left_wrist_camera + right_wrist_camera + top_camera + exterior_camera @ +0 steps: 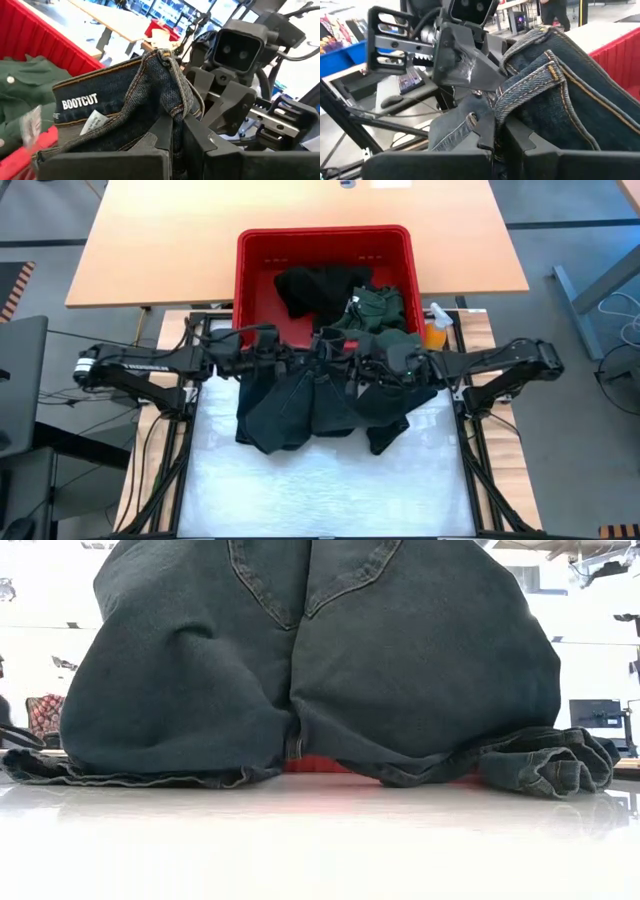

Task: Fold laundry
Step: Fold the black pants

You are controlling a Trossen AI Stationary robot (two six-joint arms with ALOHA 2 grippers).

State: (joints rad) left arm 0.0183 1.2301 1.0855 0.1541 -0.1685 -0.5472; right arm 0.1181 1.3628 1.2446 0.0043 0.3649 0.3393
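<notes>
The left pincer [175, 142] is pressed together on the waistband of a pair of dark blue denim jeans [315, 395]; a white "BOOTCUT" print shows on the band just beside its fingers. The right pincer [495, 137] pinches the same waistband, near a belt loop, facing the left one with the denim bunched between them. Below both pincers the jeans hang down, their legs crumpled on the white tabletop [320, 480]. Beyond the pincers stands a red plastic basket [255, 280] holding a black garment [310, 288] and a dark green buttoned shirt [380, 310].
</notes>
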